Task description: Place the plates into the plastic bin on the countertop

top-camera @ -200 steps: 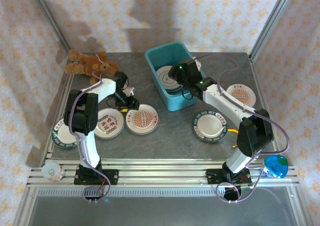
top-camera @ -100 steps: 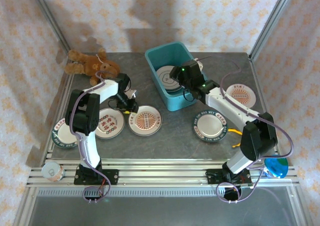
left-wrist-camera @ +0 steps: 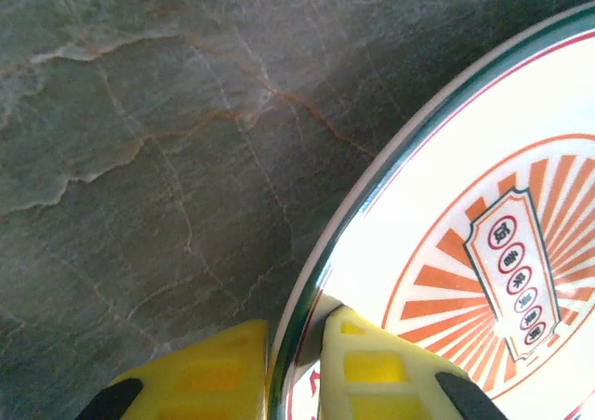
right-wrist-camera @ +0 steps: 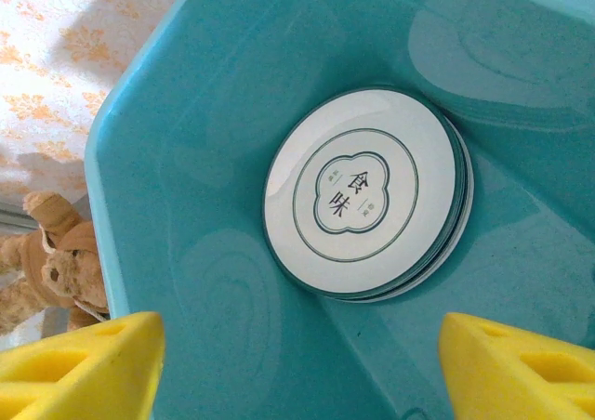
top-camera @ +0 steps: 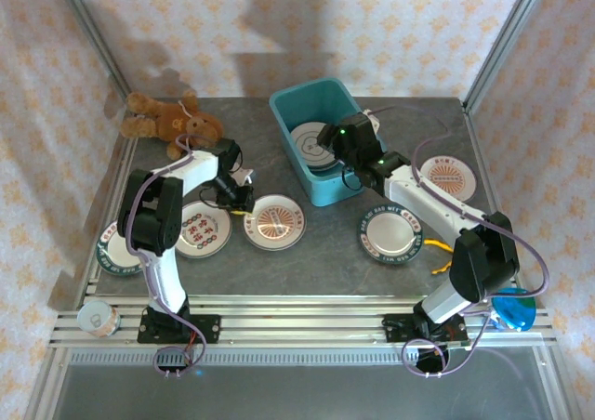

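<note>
At the far left of the countertop [top-camera: 325, 257] a green-rimmed plate [top-camera: 110, 251] lies partly under the left arm; whether it is one plate or several cannot be told. Just beside it sits a ring-patterned plate [top-camera: 206, 232]. Next comes the left gripper [top-camera: 244, 203], low at the left edge of the sunburst plate [top-camera: 276, 224]; the wrist view shows one yellow finger outside the rim and one inside, still closing on it, with the plate apparently flat on the stone, so the lift looks not yet begun.

Further right, the plastic bin [top-camera: 327, 194] holds a small stack of plates [right-wrist-camera: 363, 192], topped by one with a green emblem; at least two rims show beneath it, but the count is uncertain. The right gripper [right-wrist-camera: 297, 327] hangs over the bin, fingers wide apart and holding nothing. Right of the bin, a green-lettered plate [top-camera: 390, 235] and an orange-crest plate [top-camera: 447, 177] lie on the stone.

So a few plates appear done and at least five remain outside; the sunburst one looks next to go.
</note>
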Controlling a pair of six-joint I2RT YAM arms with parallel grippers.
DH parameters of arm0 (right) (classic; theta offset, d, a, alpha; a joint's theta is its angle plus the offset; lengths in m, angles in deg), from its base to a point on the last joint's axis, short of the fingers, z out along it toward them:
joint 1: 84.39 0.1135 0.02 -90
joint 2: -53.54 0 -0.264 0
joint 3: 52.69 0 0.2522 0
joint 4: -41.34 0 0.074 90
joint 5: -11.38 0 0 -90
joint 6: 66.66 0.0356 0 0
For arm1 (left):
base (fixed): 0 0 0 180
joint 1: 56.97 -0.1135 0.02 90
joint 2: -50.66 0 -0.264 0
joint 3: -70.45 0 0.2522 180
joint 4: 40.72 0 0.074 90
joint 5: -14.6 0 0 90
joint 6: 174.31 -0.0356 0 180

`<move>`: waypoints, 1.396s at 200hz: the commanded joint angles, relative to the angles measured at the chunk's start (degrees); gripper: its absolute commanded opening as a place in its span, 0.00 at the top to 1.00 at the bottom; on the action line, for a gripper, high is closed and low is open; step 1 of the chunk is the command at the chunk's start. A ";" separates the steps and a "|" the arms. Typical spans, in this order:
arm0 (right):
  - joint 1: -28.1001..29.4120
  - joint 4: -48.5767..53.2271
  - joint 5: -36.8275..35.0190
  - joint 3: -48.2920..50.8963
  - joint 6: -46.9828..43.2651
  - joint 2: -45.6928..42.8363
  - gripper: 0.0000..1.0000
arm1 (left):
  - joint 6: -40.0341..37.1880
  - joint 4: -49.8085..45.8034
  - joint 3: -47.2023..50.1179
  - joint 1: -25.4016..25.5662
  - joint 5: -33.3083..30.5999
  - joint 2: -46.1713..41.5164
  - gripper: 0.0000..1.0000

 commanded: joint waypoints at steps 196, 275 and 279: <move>-0.24 -0.95 12.77 -10.30 -8.15 4.26 0.26 | 17.39 9.10 -8.15 -6.79 -5.89 -30.18 1.00; -0.26 -4.32 29.99 -14.10 -12.52 5.40 0.26 | 32.90 28.41 -11.71 -9.69 9.84 -28.68 1.00; -0.26 -4.40 29.98 -14.03 -12.53 5.40 0.26 | 33.66 29.36 -11.65 -9.69 10.40 -28.57 1.00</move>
